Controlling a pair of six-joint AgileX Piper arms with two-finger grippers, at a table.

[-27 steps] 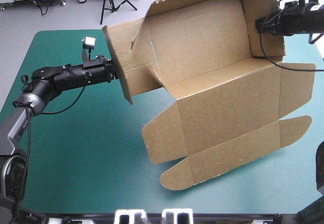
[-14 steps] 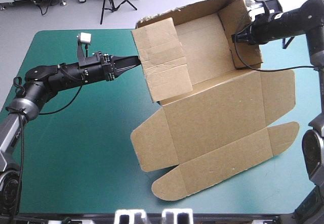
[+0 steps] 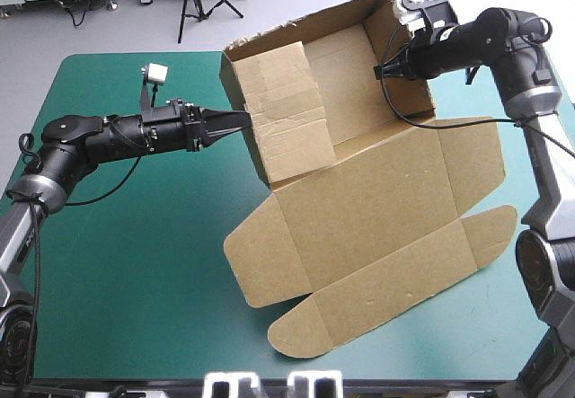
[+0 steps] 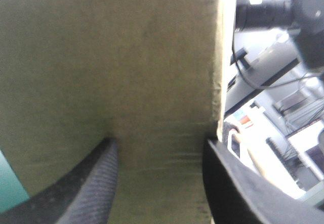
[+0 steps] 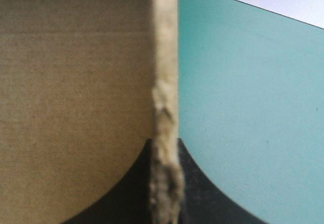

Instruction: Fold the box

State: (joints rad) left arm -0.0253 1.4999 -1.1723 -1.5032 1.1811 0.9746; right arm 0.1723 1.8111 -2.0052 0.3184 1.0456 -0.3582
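The table point(image 3: 135, 281), under its teal-green cover, fills the high view, and its left half is bare. The box point(image 3: 377, 209), a cut sheet of brown board, takes up the right half from the far edge almost to the near edge. Its far part stands as an open tray with raised walls at the table's far edge. The lid point(image 3: 395, 263) spreads flat from the tray toward the near right corner, with its rounded flaps untucked.

The left wall point(image 3: 283, 115) of the tray faces the middle of the far edge, and the right wall point(image 3: 409, 97) rises toward the far right corner.

The left gripper point(image 3: 235, 119) reaches in level from the table's left edge and points at the outside of the left wall. In its wrist view the left gripper point(image 4: 159, 150) has its black fingers point(image 4: 96, 183) standing well apart. The wall's brown face fills the space between and ahead of them, and they do not close on anything.

The right gripper point(image 3: 384, 67) comes in from the far right corner to the top of the right wall. In its wrist view the right gripper point(image 5: 164, 150) is all but closed, and the wall's frayed edge is pinched between the two fingers.
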